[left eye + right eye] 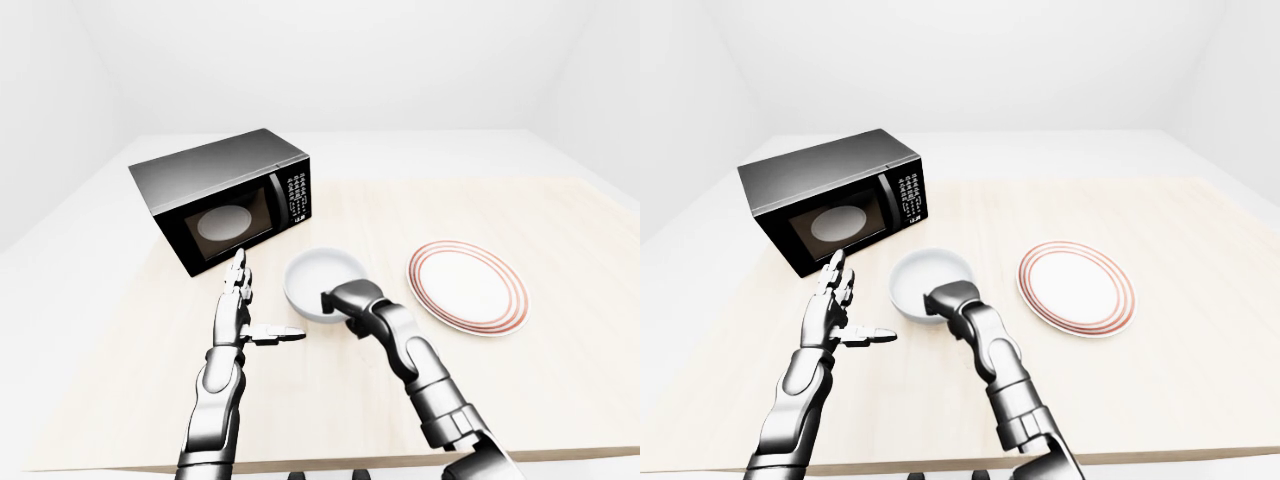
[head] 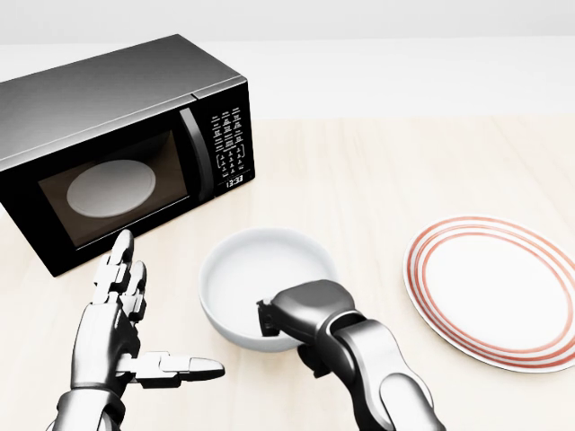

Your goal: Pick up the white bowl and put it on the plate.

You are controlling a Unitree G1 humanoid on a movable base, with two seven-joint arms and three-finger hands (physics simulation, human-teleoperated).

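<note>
The white bowl (image 2: 256, 269) stands upright on the wooden table, left of centre in the head view. My right hand (image 2: 269, 325) sits at the bowl's lower rim with its fingers curled shut over the rim. The bowl's wall under the hand is hidden. To the right, apart from the bowl, lies the white plate (image 2: 492, 289) with red rings, and nothing is on it. My left hand (image 2: 135, 314) hovers left of the bowl, open and flat with the thumb pointing right, touching nothing.
A black microwave (image 2: 117, 135) with its door closed fills the upper left of the head view, close above my left hand. The table (image 1: 520, 400) ends near the bottom of the eye views, with white floor beyond.
</note>
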